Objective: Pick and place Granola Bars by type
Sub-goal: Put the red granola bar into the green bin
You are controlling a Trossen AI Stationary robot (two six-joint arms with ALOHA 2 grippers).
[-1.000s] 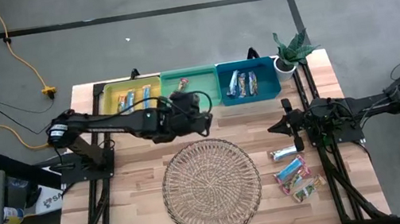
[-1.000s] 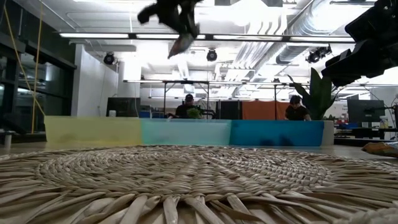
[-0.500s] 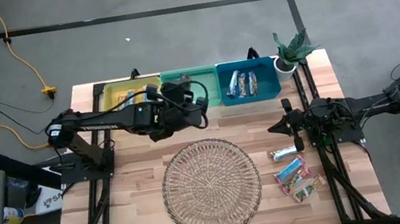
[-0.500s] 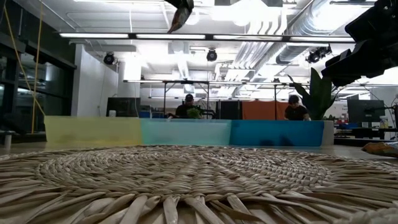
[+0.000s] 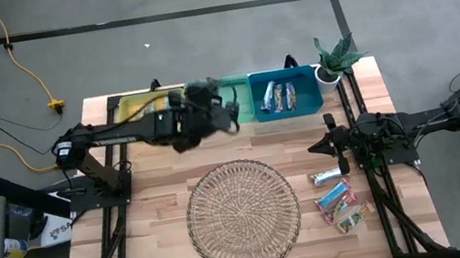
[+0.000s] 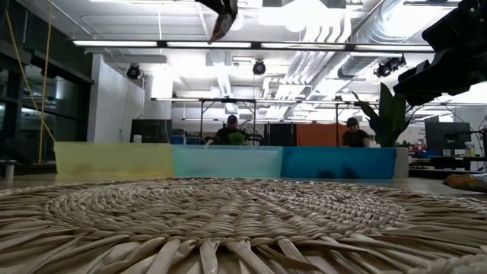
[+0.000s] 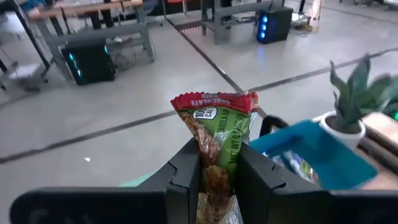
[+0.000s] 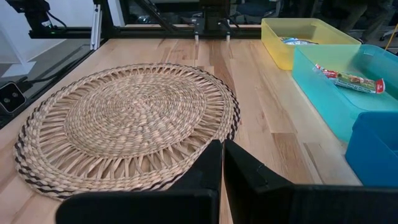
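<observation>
Granola Bars [image 5: 338, 201] in crinkled foil wrappers lie loose on the wooden tabletop [image 5: 160, 214], beside the round woven wicker tray [image 5: 244, 216]. Just past them, the right end effector [image 5: 318, 146] rests with fingers pressed together. Farther back, the left end effector [image 7: 217, 171] clamps a red-and-green wrapped bar [image 7: 217, 127] upright above the smooth green plastic bin [image 8: 348, 93], between yellow bin [image 8: 305, 34] and blue bin [image 5: 285, 94].
</observation>
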